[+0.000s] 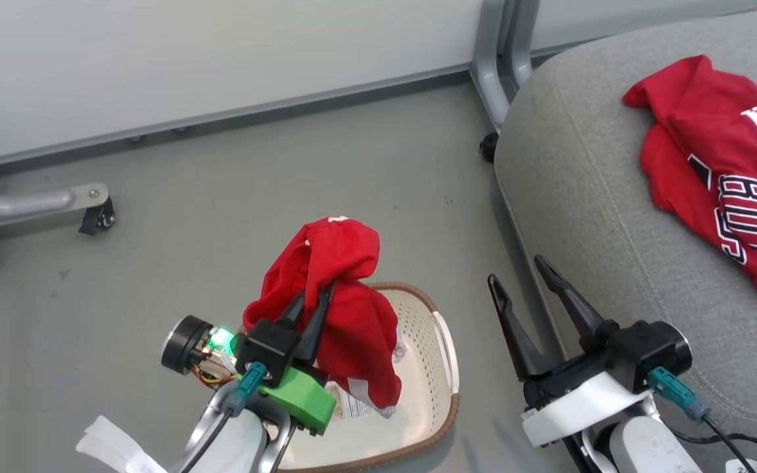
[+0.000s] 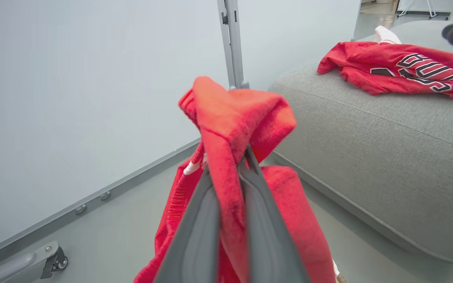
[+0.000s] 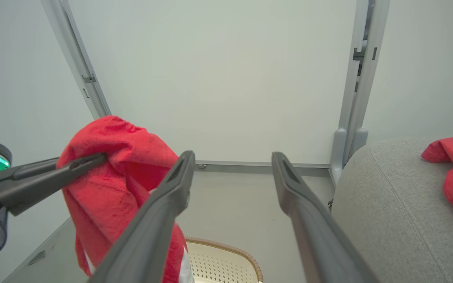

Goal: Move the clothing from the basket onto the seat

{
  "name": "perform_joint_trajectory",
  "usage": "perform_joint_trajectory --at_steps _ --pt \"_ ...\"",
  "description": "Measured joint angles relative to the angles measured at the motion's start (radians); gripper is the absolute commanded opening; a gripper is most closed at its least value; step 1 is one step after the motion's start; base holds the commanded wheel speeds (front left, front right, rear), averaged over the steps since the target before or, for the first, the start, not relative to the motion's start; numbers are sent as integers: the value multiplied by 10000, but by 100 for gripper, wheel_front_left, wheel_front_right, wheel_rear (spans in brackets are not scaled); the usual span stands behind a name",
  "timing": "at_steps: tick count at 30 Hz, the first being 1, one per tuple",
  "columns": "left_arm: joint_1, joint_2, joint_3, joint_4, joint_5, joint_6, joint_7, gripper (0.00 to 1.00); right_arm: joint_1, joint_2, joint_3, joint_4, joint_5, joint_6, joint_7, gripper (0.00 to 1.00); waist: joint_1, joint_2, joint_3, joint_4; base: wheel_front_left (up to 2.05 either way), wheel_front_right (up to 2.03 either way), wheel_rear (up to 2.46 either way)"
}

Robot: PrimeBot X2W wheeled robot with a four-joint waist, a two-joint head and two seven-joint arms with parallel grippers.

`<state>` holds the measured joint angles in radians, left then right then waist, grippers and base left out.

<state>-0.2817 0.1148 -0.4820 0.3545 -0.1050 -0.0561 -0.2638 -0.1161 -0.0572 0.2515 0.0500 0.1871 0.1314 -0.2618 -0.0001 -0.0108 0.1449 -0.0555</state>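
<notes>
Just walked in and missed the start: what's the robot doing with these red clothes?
The left gripper is shut on a red garment, which hangs over the basket on the floor. The right gripper is open and empty, beside the seat. A red lettered jersey already lies on the seat.

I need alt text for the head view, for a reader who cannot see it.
The left gripper, shut on a red garment, holds it above the cream basket. The open right gripper is empty; a red jersey lies on the grey seat.
</notes>
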Motion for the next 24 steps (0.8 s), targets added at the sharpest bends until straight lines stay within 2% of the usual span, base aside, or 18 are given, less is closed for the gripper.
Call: perform_joint_trajectory --at_steps 5,9,14,24 --pt "13 -109 228 -472 98 71 -2 0 105 8 180 54 82 0 0 100 0 0 -599 -87 0 0 0" --pt "12 -176 128 -688 201 -140 -2 0 264 29 393 132 165 0 0 100 0 0 -869 -160 0 0 0" --pt "-56 -307 61 -982 305 -184 -2 0 272 36 635 236 255 0 0 100 0 0 -931 -203 0 0 0" --pt "-405 -560 -744 -1722 282 -290 -2 0 143 -69 1555 926 564 0 0 100 1 0 -1016 -124 0 0 0"
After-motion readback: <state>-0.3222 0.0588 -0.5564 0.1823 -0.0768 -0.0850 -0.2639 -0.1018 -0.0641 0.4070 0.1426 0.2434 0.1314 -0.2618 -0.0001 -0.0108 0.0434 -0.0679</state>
